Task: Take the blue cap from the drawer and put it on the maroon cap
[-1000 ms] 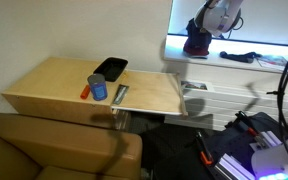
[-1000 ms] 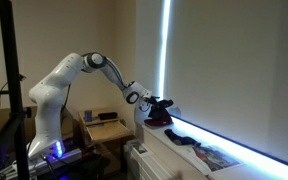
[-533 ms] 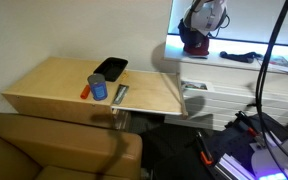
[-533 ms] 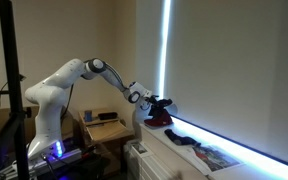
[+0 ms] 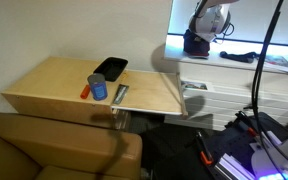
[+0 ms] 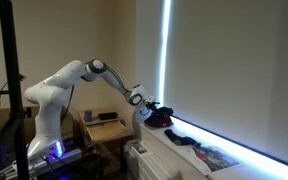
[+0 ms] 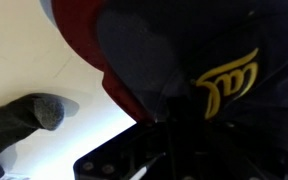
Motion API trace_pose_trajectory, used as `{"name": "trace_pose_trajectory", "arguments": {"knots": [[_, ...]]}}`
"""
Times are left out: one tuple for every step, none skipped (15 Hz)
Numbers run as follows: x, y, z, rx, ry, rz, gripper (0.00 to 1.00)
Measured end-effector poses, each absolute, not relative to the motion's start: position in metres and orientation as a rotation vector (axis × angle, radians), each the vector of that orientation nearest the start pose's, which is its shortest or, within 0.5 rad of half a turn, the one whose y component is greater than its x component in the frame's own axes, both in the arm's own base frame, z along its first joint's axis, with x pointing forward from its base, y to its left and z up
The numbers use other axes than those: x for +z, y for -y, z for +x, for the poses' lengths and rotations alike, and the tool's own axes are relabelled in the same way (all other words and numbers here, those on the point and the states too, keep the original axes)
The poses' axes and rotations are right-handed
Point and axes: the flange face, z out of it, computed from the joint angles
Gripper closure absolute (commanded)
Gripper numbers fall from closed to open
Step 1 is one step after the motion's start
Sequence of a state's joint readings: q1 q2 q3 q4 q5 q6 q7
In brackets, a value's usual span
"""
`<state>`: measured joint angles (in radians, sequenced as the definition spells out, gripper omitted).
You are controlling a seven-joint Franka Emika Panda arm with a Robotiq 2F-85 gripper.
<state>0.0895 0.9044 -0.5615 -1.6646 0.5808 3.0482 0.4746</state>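
Note:
The blue cap (image 7: 174, 60), navy with a yellow emblem (image 7: 229, 80), lies over the maroon cap (image 7: 79, 30), whose dark red edge shows at the upper left of the wrist view. Both sit on the white window ledge (image 5: 174, 45). In both exterior views the top cap looks dark (image 5: 196, 42) (image 6: 160, 115). My gripper (image 7: 169, 140) is right at the blue cap, whose cloth bunches toward the jaws, so it looks shut on the cap. In the exterior views the gripper (image 5: 208, 20) (image 6: 144, 103) is just above and beside the caps.
A wooden table (image 5: 54, 85) carries a black tray (image 5: 111, 67), a blue can (image 5: 99, 88) and small tools. An open white drawer (image 5: 194, 88) is below the ledge. Dark items (image 5: 239, 56) lie further along the ledge. A brown sofa (image 5: 54, 150) is in front.
The gripper has brought the blue cap down over the maroon cap. The red cap, plain in the earlier exterior frames, is now mostly covered.

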Motion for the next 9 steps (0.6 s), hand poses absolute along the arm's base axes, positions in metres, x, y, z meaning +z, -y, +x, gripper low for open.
{"name": "trace_pose_trajectory", "arguments": {"knots": [[0.211,0.297,0.651,-1.007,-1.739,-2.584,0.67],[0.209,0.300,0.650,-0.953,-1.763,-2.602,0.60],[0.209,0.304,0.648,-0.900,-1.803,-2.617,0.53],[0.209,0.308,0.646,-0.843,-1.840,-2.627,0.45],[0.210,0.312,0.645,-0.790,-1.873,-2.631,0.37],[0.215,0.315,0.646,-0.753,-1.903,-2.622,0.31],[0.222,0.318,0.646,-0.722,-1.931,-2.608,0.23],[0.232,0.320,0.647,-0.702,-1.951,-2.594,0.17],[0.244,0.322,0.649,-0.697,-1.960,-2.573,0.10]]}}
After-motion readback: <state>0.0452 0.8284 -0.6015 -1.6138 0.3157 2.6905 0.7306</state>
